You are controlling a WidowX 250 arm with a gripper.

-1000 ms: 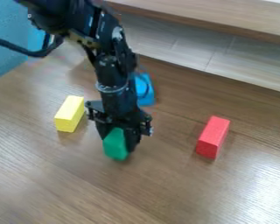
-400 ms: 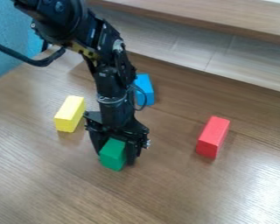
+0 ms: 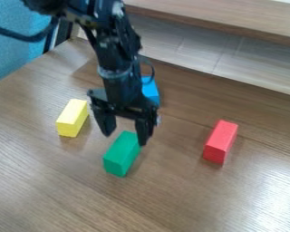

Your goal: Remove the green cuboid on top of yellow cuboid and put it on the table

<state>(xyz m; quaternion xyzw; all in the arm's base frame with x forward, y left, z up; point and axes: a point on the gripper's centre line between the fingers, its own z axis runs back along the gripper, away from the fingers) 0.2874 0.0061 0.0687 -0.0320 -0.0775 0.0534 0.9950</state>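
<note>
Black two-finger gripper (image 3: 125, 139) hangs spread wide over the green cuboid (image 3: 120, 155), apparently so it rests freely on the wood-grain table (image 3: 50, 190), apart from the yellow cuboid (image 3: 72, 118)

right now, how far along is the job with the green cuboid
Already done, it seems: the green rectangular cuboid lies on the brown wood-grain table, apart from the yellow rectangular cuboid. Nothing is in hand: the black two-finger gripper is open, its fingers spread around the green one's far end. Left, probably: only drawing the arm clear.
</note>
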